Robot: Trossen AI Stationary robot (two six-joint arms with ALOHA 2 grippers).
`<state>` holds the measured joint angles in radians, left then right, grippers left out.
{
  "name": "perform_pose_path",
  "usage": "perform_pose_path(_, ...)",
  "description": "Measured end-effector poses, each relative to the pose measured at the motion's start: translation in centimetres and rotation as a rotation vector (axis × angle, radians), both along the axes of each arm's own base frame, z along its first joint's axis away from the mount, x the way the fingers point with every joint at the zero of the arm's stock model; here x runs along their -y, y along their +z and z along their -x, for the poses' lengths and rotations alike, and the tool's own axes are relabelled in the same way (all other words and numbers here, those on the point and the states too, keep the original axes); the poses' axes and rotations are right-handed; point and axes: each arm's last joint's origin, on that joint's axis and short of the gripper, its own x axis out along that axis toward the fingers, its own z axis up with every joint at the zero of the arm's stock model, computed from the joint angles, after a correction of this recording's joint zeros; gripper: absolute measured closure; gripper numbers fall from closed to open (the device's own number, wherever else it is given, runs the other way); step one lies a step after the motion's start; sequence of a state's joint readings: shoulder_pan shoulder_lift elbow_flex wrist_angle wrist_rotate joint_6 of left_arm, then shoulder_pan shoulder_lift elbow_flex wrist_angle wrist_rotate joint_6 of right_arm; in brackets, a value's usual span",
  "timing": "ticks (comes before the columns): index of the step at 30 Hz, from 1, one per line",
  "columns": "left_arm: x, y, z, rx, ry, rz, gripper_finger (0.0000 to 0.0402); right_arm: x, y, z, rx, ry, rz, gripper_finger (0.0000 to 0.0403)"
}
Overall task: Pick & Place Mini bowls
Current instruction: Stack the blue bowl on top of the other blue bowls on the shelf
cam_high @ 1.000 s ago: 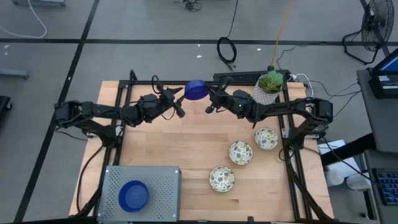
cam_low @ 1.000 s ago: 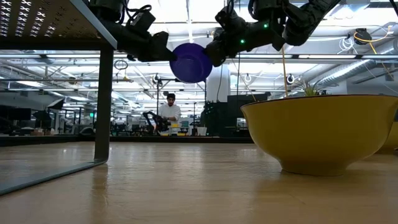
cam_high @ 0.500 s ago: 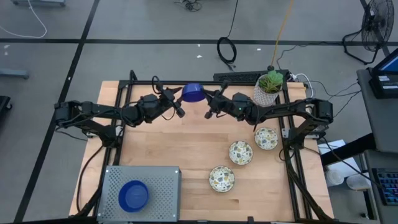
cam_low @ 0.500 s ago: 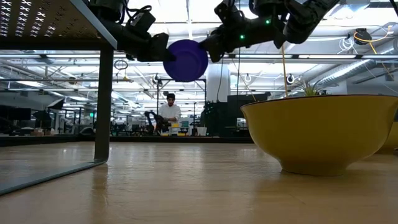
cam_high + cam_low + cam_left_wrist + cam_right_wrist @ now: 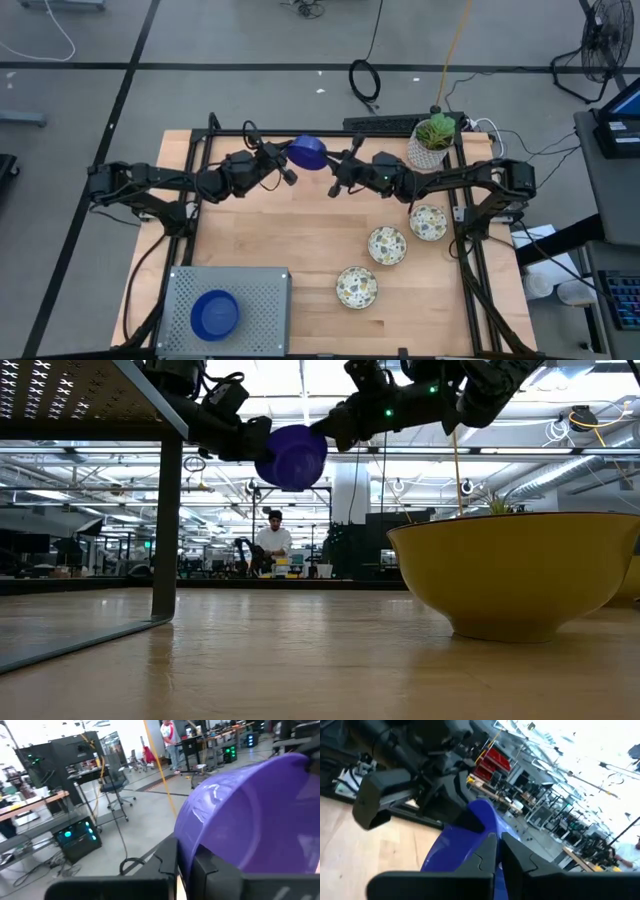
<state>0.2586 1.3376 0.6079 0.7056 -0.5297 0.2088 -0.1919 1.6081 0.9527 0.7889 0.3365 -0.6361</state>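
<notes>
the blue mini bowl [image 5: 307, 152] hangs high over the counter's [image 5: 290, 235] far edge, rim pinched by both the left hand [image 5: 288, 163] and right hand [image 5: 336, 172] (a handover); seemingly light, stiff, slick, best held by its rim.

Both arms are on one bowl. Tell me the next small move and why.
Probably open the right gripper: it and the left gripper both pinch the blue bowl in mid-air, and the other blue bowl sits on the grey tray, on the left arm's side.
</notes>
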Motion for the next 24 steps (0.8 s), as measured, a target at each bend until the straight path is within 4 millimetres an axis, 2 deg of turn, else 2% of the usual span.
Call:
perform_pose_path(4, 0.3, 0.6, 0.4, -0.018, 0.032, -0.02, 0.0395, 0.0, -0.3, 0.0, -0.008, -0.021, -0.04, 0.0367)
perform_pose_path(11, 1.0, 5.0, 1.6, -0.079, 0.091, 0.017, 0.0396, 0.1, -0.7, 0.1, -0.058, -0.052, -0.037, 0.0305)
perform_pose_path(13, 1.6, 7.1, 2.1, -0.072, 0.068, 0.061, 0.0396, 0.4, -1.1, 0.2, -0.087, -0.091, -0.051, 0.0287)
perform_pose_path(17, 3.3, 10.5, 3.4, -0.173, 0.023, 0.218, 0.0397, 0.8, -1.3, 0.4, -0.104, -0.131, -0.06, 0.026)
perform_pose_path(21, 5.5, 15.5, 5.3, -0.176, -0.019, 0.347, 0.0398, 1.5, -1.6, 0.6, -0.123, -0.16, -0.081, 0.0247)
perform_pose_path(24, 6.9, 18.3, 6.7, -0.189, -0.107, 0.458, 0.0398, 2.1, -1.5, 0.8, -0.102, -0.177, -0.094, 0.0245)
